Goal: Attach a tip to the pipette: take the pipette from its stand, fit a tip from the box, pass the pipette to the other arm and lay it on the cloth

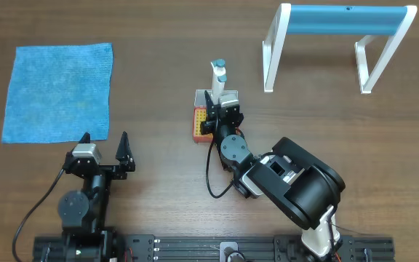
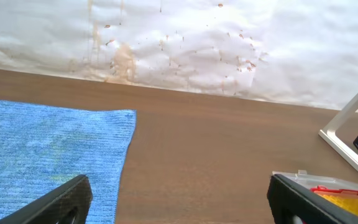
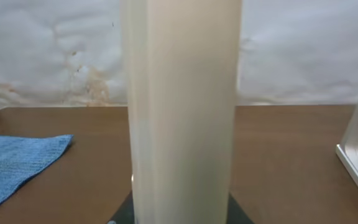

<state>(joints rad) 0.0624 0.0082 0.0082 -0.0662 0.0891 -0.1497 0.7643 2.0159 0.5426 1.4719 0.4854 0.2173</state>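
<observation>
- Across the brown wooden table (image 1: 158, 87), a blue cloth (image 1: 58, 91) lies far left. A white stand (image 1: 340, 44) with a blue bar sits far right, and a stained white wall (image 2: 179, 43) backs the table.
- Right gripper (image 1: 220, 109) is clamped on the pipette (image 1: 219, 73), which stands upright by the orange tip box (image 1: 200, 124) at centre.
- Left gripper (image 1: 105, 143) is spread wide with nothing in it, just beside the cloth's near right corner.
- Bare wood lies between the cloth and the tip box.

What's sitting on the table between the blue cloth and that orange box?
Nothing: the top view shows bare wooden table between the cloth and the box.
</observation>
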